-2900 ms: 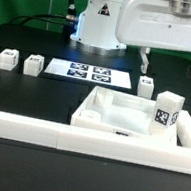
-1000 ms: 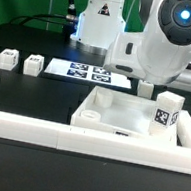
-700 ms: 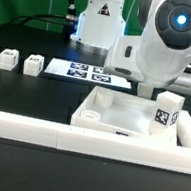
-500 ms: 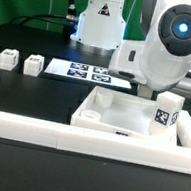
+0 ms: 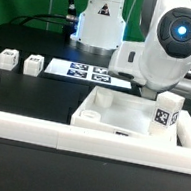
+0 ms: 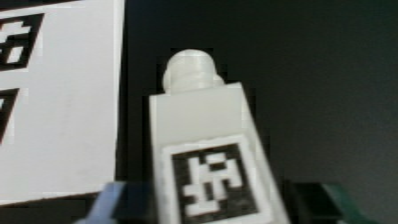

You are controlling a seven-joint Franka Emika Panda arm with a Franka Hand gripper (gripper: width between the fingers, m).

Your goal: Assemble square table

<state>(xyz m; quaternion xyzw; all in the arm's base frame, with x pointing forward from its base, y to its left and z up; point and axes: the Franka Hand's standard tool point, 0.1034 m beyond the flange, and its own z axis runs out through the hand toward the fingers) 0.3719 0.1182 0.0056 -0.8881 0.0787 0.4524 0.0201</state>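
Gripper straddles one table leg beside the marker board; grip can't be confirmed.
Exterior view, left to right: first leg [image 5: 5, 59] and second leg [image 5: 33, 65] stand apart on the black table [image 5: 42, 99]. Next come the marker board [image 5: 87, 73] and the arm [image 5: 171, 46], lowered near the board's right end. The square top [image 5: 128, 127] sits just behind the border wall [image 5: 22, 126], with the fourth leg [image 5: 166, 109] at its right front corner. Wrist view: third leg [image 6: 201, 130], tag facing camera, sits between the fingers [image 6: 118, 200] of the gripper [image 6: 222, 203]; cannot tell whether the jaws are pressing or loose.
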